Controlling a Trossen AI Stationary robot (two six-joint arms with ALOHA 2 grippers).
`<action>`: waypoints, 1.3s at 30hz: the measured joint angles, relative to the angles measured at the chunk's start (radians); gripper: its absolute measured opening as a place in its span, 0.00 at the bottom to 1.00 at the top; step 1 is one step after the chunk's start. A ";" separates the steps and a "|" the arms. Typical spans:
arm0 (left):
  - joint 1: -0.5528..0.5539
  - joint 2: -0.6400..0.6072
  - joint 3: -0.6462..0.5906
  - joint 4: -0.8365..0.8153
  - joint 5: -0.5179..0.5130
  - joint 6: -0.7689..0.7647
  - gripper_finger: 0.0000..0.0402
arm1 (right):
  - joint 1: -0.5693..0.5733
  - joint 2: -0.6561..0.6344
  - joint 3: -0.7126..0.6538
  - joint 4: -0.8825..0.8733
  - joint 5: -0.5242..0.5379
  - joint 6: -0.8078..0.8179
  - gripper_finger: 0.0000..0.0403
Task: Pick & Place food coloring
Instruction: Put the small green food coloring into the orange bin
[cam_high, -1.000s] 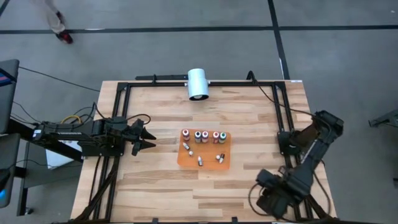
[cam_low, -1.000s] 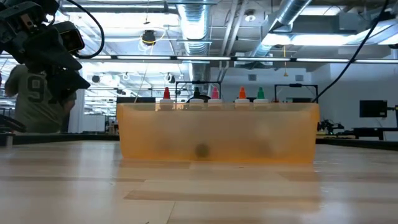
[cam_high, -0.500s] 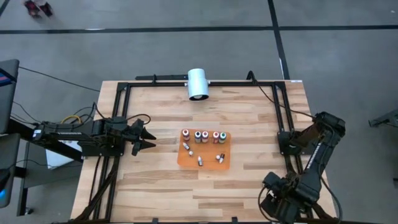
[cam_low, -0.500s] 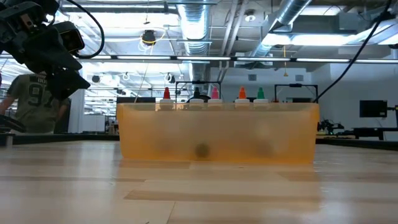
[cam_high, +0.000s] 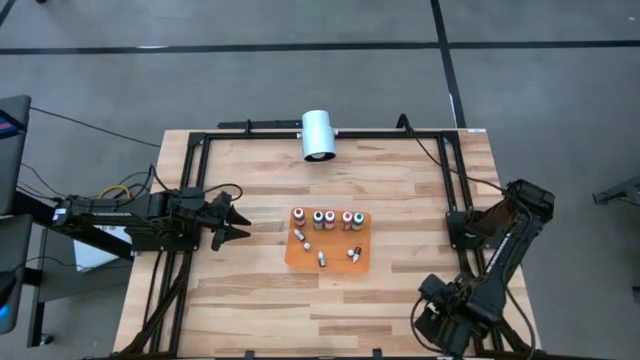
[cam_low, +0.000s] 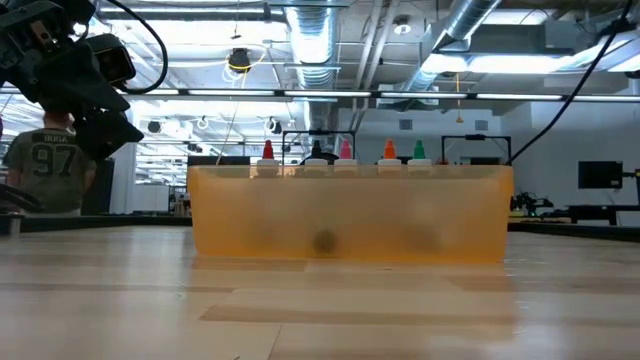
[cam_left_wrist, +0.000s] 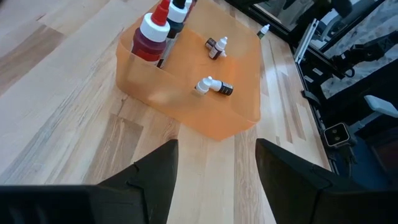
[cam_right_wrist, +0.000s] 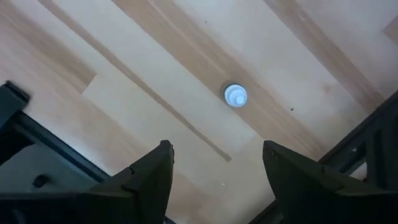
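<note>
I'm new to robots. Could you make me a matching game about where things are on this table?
Things:
1. translucent orange plastic tray
2. large white cylinder
3. left gripper
4. right gripper

Places or states:
a. at the far edge of the wooden table
b. open, above bare wood by the lower right corner in the overhead view
c. mid-table, holding the little food coloring bottles
d. open, left of the tray, pointing toward it

Pairs: 1-c, 2-a, 3-d, 4-b
</note>
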 joint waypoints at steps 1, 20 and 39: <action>0.000 0.000 0.000 0.000 0.000 0.000 0.51 | 0.000 0.000 -0.011 0.012 0.000 0.000 0.58; 0.000 0.000 0.000 0.000 0.000 0.000 0.51 | -0.022 0.000 -0.202 0.189 -0.001 0.001 0.58; 0.000 0.000 0.000 0.000 -0.001 -0.001 0.51 | -0.036 0.000 -0.284 0.268 0.001 0.043 0.58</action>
